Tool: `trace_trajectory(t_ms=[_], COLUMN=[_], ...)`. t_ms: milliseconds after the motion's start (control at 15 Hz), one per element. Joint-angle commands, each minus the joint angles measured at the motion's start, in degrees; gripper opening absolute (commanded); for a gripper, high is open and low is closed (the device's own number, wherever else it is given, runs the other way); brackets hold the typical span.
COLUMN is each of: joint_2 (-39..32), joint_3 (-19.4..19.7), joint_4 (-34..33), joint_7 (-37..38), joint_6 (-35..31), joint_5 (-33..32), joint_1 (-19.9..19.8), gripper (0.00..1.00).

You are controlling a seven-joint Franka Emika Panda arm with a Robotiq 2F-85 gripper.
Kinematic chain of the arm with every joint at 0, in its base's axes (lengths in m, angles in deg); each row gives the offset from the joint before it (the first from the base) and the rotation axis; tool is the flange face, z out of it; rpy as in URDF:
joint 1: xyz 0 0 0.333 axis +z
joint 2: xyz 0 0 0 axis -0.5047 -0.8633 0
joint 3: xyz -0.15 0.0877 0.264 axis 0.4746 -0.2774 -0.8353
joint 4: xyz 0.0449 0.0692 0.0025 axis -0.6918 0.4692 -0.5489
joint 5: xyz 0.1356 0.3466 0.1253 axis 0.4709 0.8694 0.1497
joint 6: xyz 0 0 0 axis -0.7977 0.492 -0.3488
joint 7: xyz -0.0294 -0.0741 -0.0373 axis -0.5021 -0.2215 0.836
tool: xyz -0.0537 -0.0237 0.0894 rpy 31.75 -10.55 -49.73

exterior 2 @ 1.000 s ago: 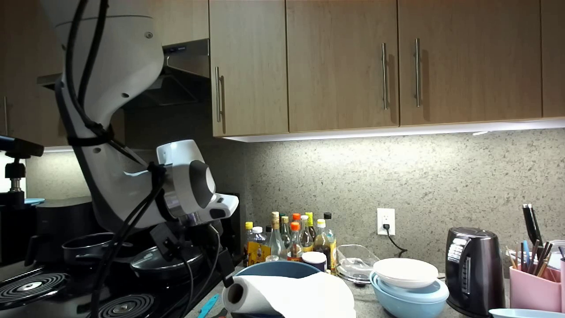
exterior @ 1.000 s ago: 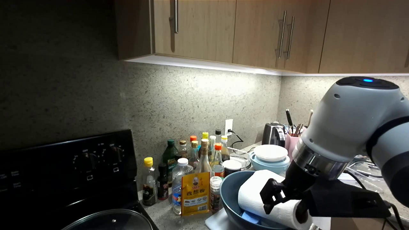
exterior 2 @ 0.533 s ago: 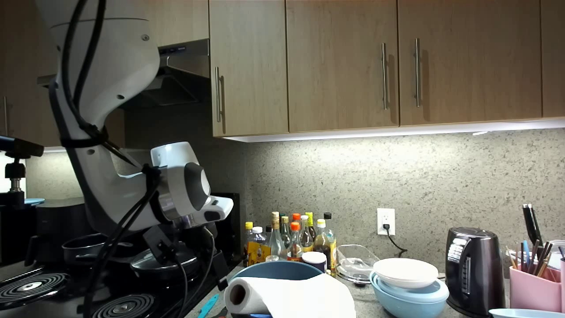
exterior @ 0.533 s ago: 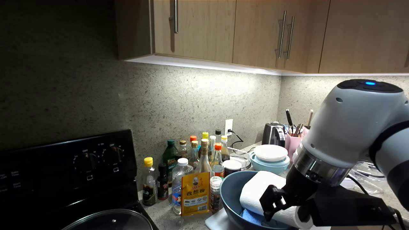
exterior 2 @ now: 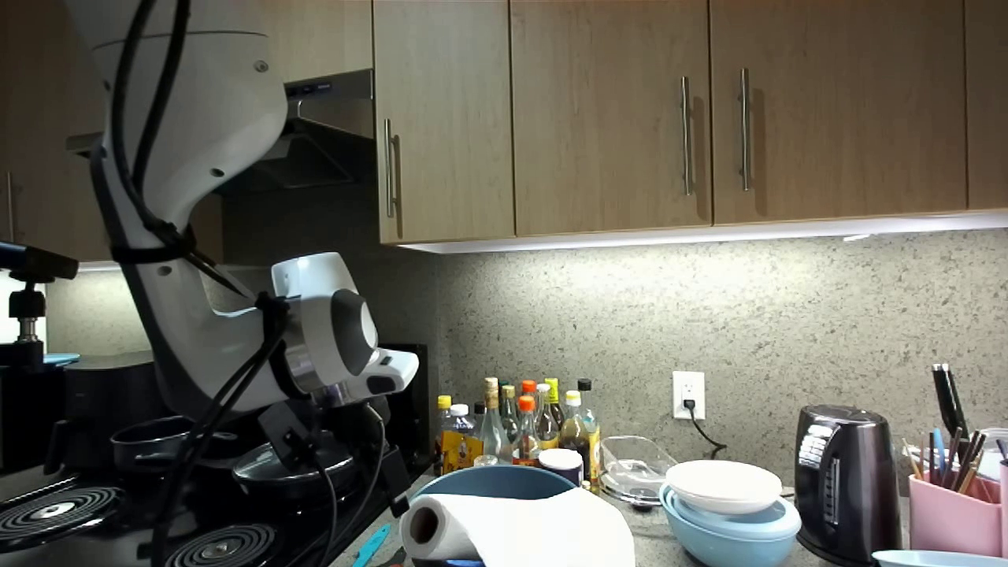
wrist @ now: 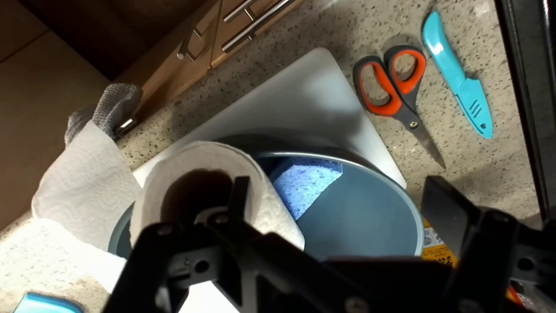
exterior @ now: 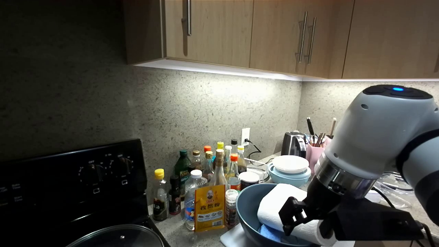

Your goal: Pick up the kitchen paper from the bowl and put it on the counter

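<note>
Set against 1 s ago, the arm (exterior: 372, 137) sits slightly lower and farther right in an exterior view, and the kitchen paper (exterior 2: 520, 528) lies a touch differently, its hollow end shifted a little sideways; across the latest 0.5 s almost nothing moves. That reads as a small correction of aim, perhaps with a brush against the roll, and not as a lift. The gripper (wrist: 339, 187) has its jaws wide apart with nothing clamped between them: in the wrist view 1 finger (wrist: 240, 198) overlaps the rim of the roll's hollow end, and finger 2 (wrist: 447, 208) shows out past the rim of the bowl (wrist: 369, 217). Whether finger 1 touches the paper or enters the core, I cannot tell. The kitchen paper lies on its side in the bowl, beside a blue sponge (wrist: 306, 184), so the pick seems not yet made and placing it on the counter (wrist: 478, 161) is all to come. The next move probably calls for straddling the roll's wall, 1 finger inside the core and 1 outside, before closing; too shallow a bite could push the roll deeper or set it turning.
</note>
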Motion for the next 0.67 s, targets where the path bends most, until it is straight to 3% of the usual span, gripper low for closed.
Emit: trace_trajectory(t_ms=[0, 600], joint_2=[-0.21, -1.61], joint_3=[0.22, 2.51], joint_4=[1.14, 1.89], joint_7=[2.05, 5.39], joint_6=[-2.72, -3.96], joint_5=[-0.78, -2.15], joint_1=[-0.43, -1.08], gripper=[1.00, 1.00])
